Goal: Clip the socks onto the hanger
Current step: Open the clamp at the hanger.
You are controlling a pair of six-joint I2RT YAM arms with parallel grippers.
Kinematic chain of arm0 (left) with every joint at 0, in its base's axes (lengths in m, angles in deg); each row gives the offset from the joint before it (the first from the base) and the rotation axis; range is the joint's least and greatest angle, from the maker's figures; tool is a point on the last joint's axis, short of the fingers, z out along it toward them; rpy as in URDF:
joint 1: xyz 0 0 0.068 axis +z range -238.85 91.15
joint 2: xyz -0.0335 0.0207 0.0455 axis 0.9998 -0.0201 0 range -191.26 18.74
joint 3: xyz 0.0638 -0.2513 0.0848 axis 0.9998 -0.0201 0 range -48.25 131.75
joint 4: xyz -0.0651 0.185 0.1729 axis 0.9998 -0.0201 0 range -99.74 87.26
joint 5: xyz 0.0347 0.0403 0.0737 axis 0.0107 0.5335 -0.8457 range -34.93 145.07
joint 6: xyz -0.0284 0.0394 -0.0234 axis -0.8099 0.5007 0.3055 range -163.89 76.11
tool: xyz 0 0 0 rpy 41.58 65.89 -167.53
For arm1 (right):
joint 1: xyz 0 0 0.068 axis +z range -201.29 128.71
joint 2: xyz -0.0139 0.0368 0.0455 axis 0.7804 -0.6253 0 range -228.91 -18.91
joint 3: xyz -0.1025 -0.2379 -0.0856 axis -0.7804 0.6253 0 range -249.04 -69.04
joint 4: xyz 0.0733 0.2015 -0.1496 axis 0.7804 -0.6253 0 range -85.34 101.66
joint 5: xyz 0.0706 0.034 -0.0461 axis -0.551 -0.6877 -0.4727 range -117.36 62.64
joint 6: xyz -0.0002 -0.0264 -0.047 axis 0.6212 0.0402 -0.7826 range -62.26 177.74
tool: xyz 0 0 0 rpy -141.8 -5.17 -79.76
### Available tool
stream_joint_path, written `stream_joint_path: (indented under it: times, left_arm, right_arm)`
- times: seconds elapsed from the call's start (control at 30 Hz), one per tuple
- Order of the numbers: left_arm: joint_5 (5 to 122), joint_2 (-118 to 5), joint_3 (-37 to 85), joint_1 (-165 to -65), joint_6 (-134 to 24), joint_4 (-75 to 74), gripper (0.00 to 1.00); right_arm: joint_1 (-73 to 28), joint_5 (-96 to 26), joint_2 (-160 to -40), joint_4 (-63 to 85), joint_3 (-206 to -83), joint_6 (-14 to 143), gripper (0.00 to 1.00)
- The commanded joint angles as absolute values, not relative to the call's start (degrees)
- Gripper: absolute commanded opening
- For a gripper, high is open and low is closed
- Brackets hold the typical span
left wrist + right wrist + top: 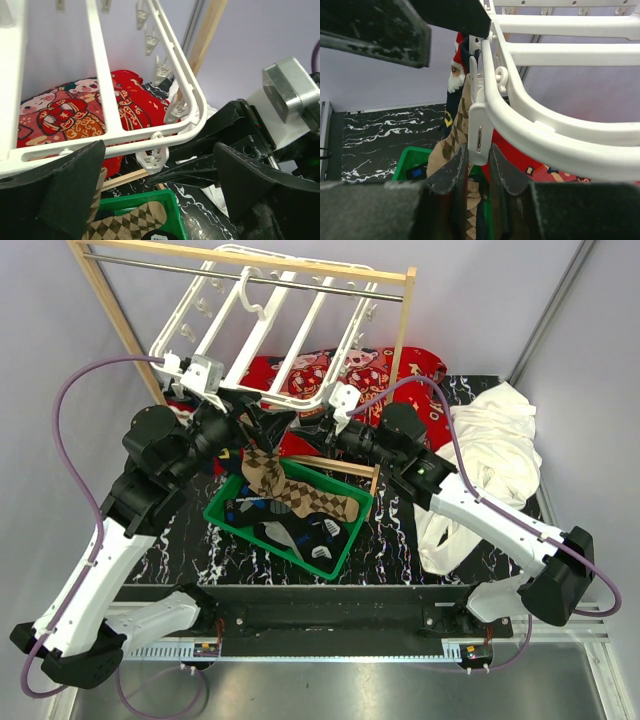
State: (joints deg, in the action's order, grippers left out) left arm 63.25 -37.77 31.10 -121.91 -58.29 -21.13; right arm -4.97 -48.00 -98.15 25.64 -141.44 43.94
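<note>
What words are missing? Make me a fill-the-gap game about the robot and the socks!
1. The socks lie in a ___ basket.
2. The right gripper squeezes a small white ___ on the hanger.
3. The hanger hangs from a ___ rack.
4. Behind the basket lies a ___ printed cloth.

Missing words: green; clip; wooden; red.
</note>
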Motion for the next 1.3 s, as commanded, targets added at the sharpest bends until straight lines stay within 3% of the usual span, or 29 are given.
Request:
stream_joint_path:
  times: [0.0,0.17,0.63,1.27]
  left_arm:
    - [59.3,-38.6,31.8,-122.2,-60.2,-23.5,0.96]
    - [60.9,-38.7,31.8,-122.2,-63.0,-25.2,0.86]
    - [61.7,-38.2,32.3,-122.2,-66.7,-27.2,0.84]
    - [54.3,-42.5,36.4,-126.5,-64.3,-23.3,0.63]
  right_arm:
    - [-5.3,-51.1,-97.0,24.8,-145.1,44.8,0.00]
    - [-5.3,-51.8,-97.5,24.1,-146.0,45.5,0.00]
    - [-5.3,-52.2,-98.0,23.7,-146.9,45.7,0.00]
    - [-5.3,-51.6,-98.7,23.9,-146.7,45.4,0.00]
